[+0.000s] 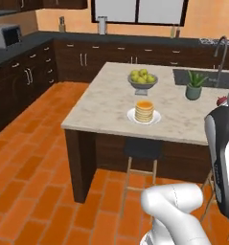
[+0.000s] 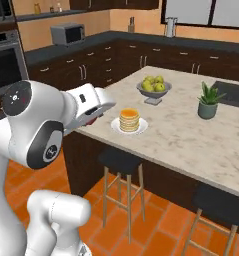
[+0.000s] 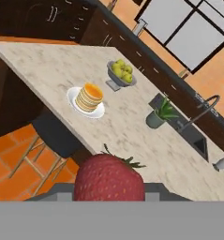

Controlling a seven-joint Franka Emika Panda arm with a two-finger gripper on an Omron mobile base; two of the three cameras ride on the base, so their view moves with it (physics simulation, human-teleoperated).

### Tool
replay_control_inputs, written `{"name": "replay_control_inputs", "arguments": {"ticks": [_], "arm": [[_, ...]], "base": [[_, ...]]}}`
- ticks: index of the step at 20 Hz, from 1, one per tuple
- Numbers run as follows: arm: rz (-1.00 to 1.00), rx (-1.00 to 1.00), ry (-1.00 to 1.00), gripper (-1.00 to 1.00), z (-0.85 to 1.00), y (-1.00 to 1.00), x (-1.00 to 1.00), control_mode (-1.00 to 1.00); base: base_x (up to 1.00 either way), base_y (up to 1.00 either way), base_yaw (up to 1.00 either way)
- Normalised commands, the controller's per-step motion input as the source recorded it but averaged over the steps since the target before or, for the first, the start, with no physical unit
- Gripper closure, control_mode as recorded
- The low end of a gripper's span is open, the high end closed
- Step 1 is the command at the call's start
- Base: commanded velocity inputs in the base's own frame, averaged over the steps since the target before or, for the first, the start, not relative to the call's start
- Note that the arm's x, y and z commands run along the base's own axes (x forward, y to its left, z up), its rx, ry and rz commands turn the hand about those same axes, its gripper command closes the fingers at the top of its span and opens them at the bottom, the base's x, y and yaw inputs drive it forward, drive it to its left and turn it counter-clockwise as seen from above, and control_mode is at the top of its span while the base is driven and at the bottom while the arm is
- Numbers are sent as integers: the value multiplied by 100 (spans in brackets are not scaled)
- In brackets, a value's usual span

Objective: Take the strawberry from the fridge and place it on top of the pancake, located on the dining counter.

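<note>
- Gripper (image 3: pixel 109 199) pinching the strawberry (image 3: pixel 109 180), well short of the pancake (image 3: pixel 90 96).
- Risk: berry rolls off the stack onto the dining counter (image 3: pixel 132 126) if released off-centre.

I read these colours: strawberry (image 3: pixel 108 178) red, green leaves. Pancake (image 1: pixel 144 111) golden-tan, on a white plate (image 1: pixel 155 117). Dining counter (image 1: pixel 106 103) pale beige, marbled; dark wood base. Bowl (image 1: pixel 143 86) grey, apples (image 1: pixel 142 76) yellow-green. Floor (image 1: pixel 34 162) orange brick-pattern tile.
</note>
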Motion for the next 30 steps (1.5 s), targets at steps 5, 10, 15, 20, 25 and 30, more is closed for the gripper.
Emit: {"name": "replay_control_inputs", "arguments": {"ticks": [5, 10, 15, 20, 25, 30], "arm": [[0, 0, 0, 100, 0, 0, 0, 100], [0, 0, 0, 100, 0, 0, 0, 100], [0, 0, 0, 100, 0, 0, 0, 100], [0, 0, 0, 100, 0, 0, 0, 100], [0, 0, 0, 100, 0, 0, 0, 100], [-2, 8, 13, 100, -1, 83, 48, -100]], "base": [[41, 70, -54], [72, 37, -44], [50, 47, -32], [49, 7, -26], [6, 1, -10], [0, 0, 0]]}}
